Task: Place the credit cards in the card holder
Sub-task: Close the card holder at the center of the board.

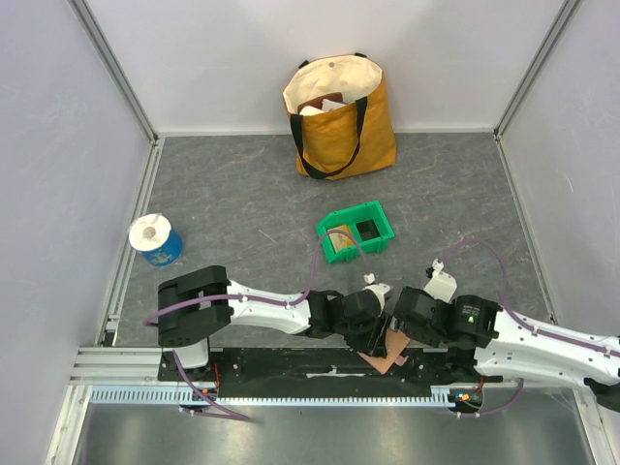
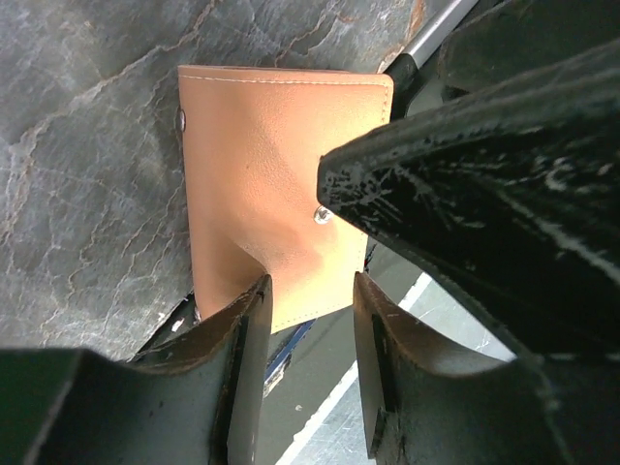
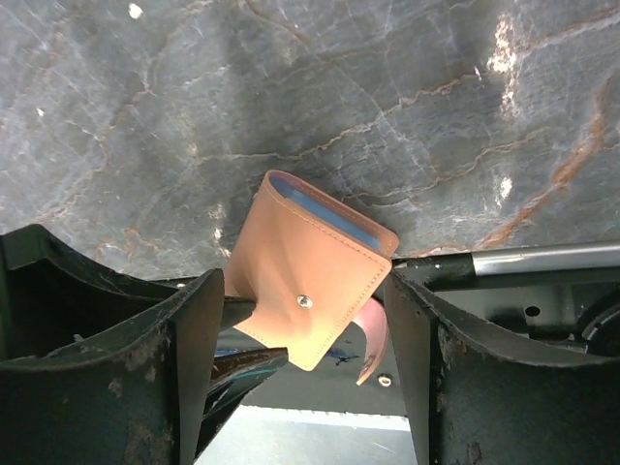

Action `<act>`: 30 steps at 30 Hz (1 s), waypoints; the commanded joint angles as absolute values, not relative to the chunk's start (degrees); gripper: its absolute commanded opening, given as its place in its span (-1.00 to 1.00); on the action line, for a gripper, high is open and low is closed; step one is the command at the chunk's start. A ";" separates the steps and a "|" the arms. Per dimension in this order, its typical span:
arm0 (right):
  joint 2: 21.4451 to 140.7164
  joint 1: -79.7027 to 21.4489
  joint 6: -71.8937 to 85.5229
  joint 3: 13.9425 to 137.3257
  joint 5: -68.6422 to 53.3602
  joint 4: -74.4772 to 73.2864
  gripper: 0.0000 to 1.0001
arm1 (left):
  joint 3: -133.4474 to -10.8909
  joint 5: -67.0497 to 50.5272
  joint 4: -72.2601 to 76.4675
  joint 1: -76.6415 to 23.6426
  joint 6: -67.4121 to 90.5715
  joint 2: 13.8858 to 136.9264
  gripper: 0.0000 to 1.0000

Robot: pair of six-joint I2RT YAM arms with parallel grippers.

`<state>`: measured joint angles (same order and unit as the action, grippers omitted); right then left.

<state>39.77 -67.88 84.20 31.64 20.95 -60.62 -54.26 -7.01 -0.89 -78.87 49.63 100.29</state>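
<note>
spanning the spread fingers of right gripper [image 3: 305, 291]: flat terracotta-brown leather card holder [image 3: 291, 242], tilted, at grey marbled table [image 3: 291, 87] edge. left gripper [image 2: 310, 334] fingers parted at its border. clamping by either: cannot tell.

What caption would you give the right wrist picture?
Brown card holder tilted between the right pincer's wide-set jaws, at the grey table's edge.
</note>
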 commanded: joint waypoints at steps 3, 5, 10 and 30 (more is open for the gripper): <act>43.41 -67.76 85.95 31.64 18.72 -59.15 0.50 | -52.56 -1.86 -5.79 -79.01 53.61 101.78 -0.03; 44.64 -67.85 86.92 30.94 17.41 -58.28 0.50 | -52.82 -0.71 -7.38 -79.10 53.53 101.52 -0.03; 43.87 -67.85 91.22 24.89 13.72 -54.06 0.51 | -51.77 1.58 -7.21 -79.10 53.09 99.50 -0.02; 53.78 -67.24 88.61 21.88 21.00 -28.22 -0.53 | -47.29 12.39 -15.19 -77.26 59.15 92.29 0.07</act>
<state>49.28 -67.66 91.68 20.80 15.20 -36.38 -49.87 3.07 -6.48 -79.09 56.47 93.93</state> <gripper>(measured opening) 0.306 0.522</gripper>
